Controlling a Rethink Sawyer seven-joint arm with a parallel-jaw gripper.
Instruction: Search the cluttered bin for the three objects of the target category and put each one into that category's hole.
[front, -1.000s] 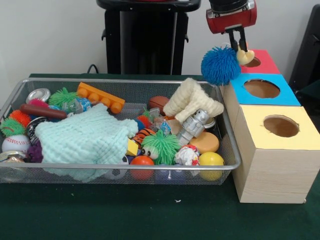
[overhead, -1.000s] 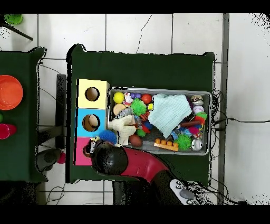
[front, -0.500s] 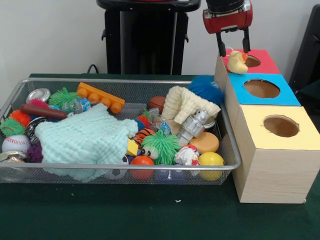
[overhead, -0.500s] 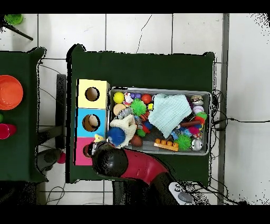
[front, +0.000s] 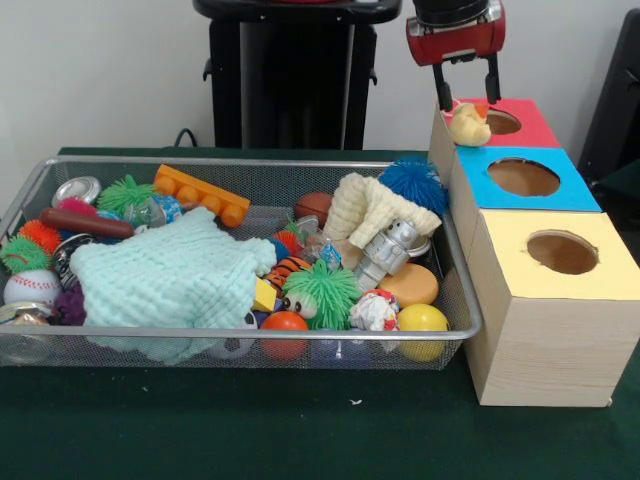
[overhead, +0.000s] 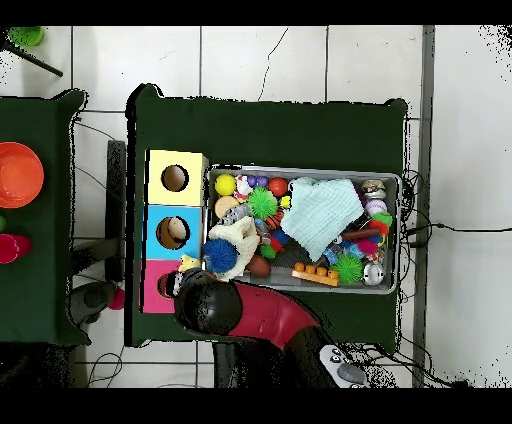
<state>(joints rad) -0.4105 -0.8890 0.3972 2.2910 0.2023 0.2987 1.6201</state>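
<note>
My gripper (front: 466, 95) hangs open over the near corner of the red box (front: 528, 132), with nothing between its fingers. Just below it a small yellow duck (front: 468, 126) rests on the red box's top, beside the hole (front: 503, 122). In the overhead view the duck (overhead: 188, 264) shows at the red box (overhead: 157, 288) edge, and the arm's dark head hides the gripper. A blue fuzzy ball (front: 412, 182) lies in the wire bin (front: 250, 160), at the far corner against the boxes; from above the ball (overhead: 219, 255) sits by a cream cloth (overhead: 240, 238).
A blue box (front: 525, 177) and a yellow box (front: 560, 250) stand in a row with the red one, right of the bin. The bin holds a mint cloth (front: 165, 275), green fuzzy balls (front: 320, 290), an orange brick (front: 200, 195), a silver robot toy (front: 385, 250) and several balls.
The gripper opened and shifted a little on the level. The blue fuzzy ball fell from it into the bin's far right corner, and the duck came to rest on the red box.
</note>
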